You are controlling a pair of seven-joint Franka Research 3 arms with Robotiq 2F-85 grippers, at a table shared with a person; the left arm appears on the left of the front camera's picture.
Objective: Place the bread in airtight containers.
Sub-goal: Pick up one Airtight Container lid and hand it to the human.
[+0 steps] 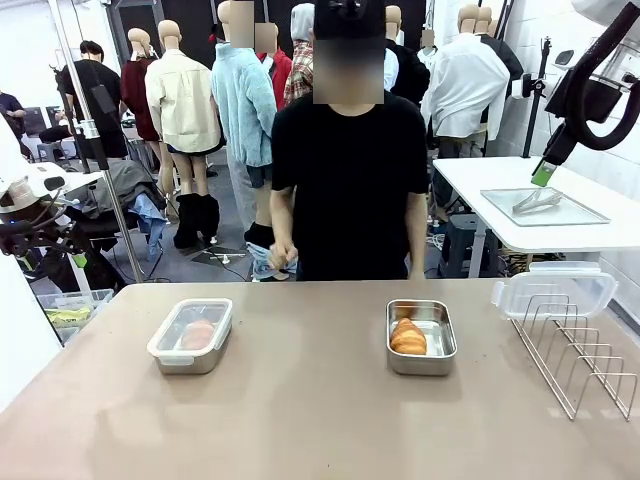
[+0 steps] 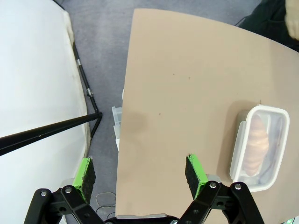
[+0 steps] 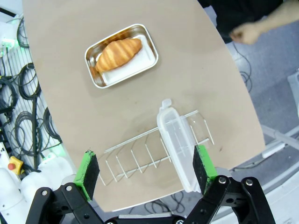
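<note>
A: Where is the bread?
B: One roll (image 1: 198, 334) lies in the left tin (image 1: 190, 337) under a clear lid (image 2: 259, 142) (apparently seated, though its rim is hard to judge). The other roll (image 1: 407, 336) lies in the uncovered tin (image 1: 420, 337) on the worktop (image 1: 300, 420).

A: The spare lid?
B: The spare lid (image 1: 552, 292) rests on the wire rack (image 1: 580, 350).

A: And the pincers?
B: Left pincer (image 2: 140, 172) and right pincer (image 3: 145, 168) both hang wide apart above the worktop, gripping nothing.
</note>
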